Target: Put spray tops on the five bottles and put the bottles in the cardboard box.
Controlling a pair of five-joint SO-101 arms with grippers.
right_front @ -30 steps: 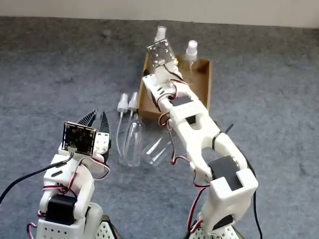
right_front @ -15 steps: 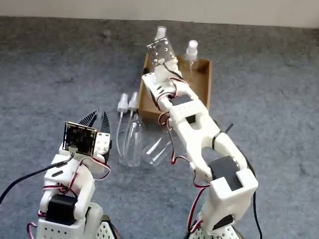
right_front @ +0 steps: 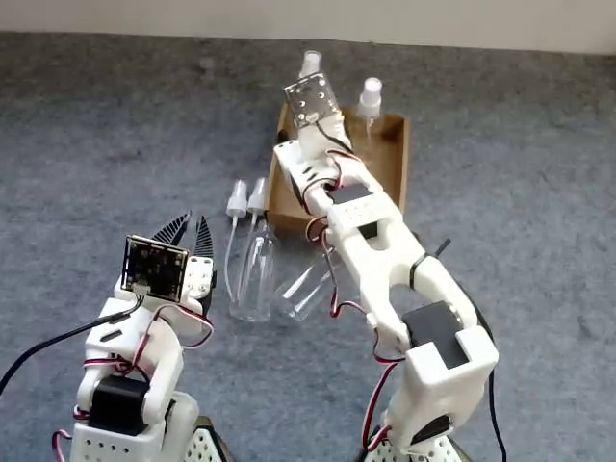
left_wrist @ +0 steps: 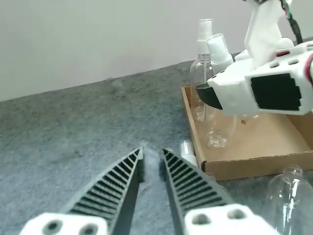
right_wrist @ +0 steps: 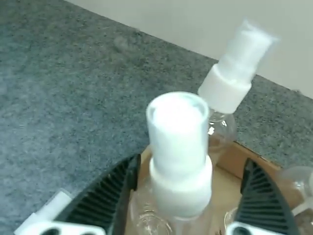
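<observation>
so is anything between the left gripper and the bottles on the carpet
Only two loose spray tops, whose thin tubes lie on the carpet between the left gripper and the nearest lying bottle. Nothing else visible.

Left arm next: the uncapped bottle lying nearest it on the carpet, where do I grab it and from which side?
I'd take the bottle across its mid-body from above, jaws straddling its round sides. It lies flat, neck pointing away from the arms, so that leaves the neck free for a spray top.

- Box (right_front: 390, 164): open brown cardboard, lying flat.
- Capped bottles (right_front: 370, 99): clear, upright inside it.
- Two more bottles (right_front: 306, 287) lie beside it, white tops (right_front: 237, 199) near.
</observation>
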